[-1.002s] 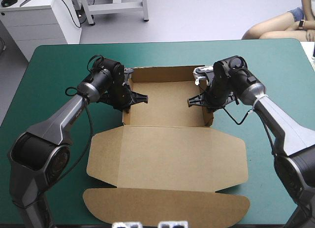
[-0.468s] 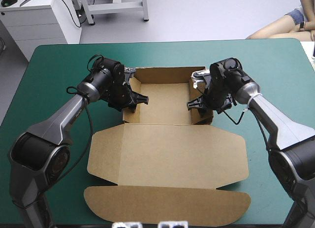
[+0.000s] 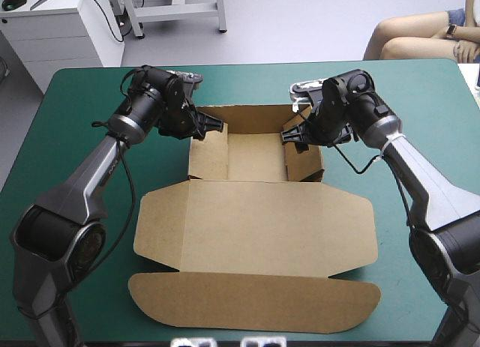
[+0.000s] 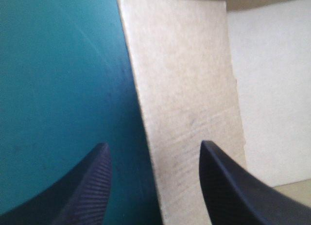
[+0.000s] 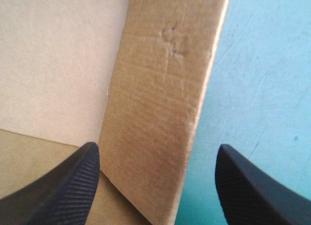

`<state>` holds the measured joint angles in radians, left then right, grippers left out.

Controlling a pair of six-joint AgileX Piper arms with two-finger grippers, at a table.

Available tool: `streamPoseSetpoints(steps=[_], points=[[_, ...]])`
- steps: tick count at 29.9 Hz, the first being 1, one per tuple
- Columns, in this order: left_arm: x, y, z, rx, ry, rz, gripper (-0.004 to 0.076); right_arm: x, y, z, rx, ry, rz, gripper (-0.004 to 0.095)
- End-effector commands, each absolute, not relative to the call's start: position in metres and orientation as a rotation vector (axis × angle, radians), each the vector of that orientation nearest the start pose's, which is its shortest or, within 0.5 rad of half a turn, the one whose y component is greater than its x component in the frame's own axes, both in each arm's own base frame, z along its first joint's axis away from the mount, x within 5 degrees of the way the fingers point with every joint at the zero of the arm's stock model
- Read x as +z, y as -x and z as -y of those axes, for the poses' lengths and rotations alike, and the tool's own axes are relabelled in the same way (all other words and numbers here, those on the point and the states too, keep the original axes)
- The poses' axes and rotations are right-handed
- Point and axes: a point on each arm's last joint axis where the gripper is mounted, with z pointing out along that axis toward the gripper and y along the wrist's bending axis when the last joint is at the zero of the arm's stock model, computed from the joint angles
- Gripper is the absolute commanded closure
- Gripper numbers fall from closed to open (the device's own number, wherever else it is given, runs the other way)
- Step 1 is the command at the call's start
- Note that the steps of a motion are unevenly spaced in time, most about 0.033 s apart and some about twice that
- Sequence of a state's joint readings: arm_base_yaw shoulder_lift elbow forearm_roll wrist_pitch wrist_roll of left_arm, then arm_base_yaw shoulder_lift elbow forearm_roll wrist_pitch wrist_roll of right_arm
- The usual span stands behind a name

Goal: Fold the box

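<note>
Box (image 3: 247,212): cut brown corrugated board, matte, fine ribbing on the surface, a few small dents on the right wall (image 5: 160,98). It sits mid-table on the teal-green cover (image 3: 75,100), which is smooth.

Shape: the far half is an open tray (image 3: 255,156) with its far wall and both side walls raised. The near half is the lid (image 3: 255,227), lying flat, with side flaps with cut corners. A long rounded tuck flap (image 3: 255,309) lies beyond the lid on the side away from the tray.

Left gripper (image 3: 204,126) is at the far end of the tray's left wall (image 4: 189,89), black ribbed fingers (image 4: 87,186) spread apart. The wall stands below them: one finger outside the box over the cover, the other on the tray side. The outer one doesn't touch the board. Can't tell whether the tray-side one does.

Right gripper (image 3: 294,133) mirrors it on the right wall, fingers (image 5: 73,186) wide apart: one inside the tray, one outside over the cover, the wall's edge in the gap, apart from both.

Both side walls lean slightly into the tray. Tray floor shows plain board.
</note>
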<state>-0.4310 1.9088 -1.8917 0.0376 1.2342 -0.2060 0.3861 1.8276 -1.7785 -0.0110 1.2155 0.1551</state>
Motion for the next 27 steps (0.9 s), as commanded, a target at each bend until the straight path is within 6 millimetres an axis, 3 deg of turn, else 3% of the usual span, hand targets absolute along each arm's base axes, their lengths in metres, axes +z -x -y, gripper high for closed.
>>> streamPoseSetpoints(steps=[1,8,10,12,16,21,27], points=[[0.401,-0.353,0.158,-0.163,-0.294,-2.572,0.0328,0.381,-0.357,-0.139,0.115,0.303,-2.607,0.0272],[0.455,-0.315,0.144,-0.256,-0.285,-2.43,0.033,0.397,-0.349,-0.135,0.121,0.281,-2.572,0.0272],[0.47,-0.302,0.138,-0.248,-0.345,-2.375,0.0364,0.396,-0.349,-0.136,0.136,0.276,-2.577,0.0272],[0.483,-0.286,0.131,-0.249,-0.363,-2.334,0.044,0.396,-0.348,-0.137,0.162,0.275,-2.581,0.0274],[0.499,-0.257,0.115,-0.218,-0.386,-2.273,0.0734,0.396,-0.348,-0.138,0.16,0.293,-2.579,0.0274],[0.5,-0.221,0.096,-0.187,-0.398,-2.26,0.073,0.396,-0.348,-0.138,0.157,0.304,-2.577,0.0274],[0.475,-0.183,0.079,-0.193,-0.403,-2.252,0.073,0.392,-0.352,-0.137,0.133,0.307,-2.586,0.0274]])
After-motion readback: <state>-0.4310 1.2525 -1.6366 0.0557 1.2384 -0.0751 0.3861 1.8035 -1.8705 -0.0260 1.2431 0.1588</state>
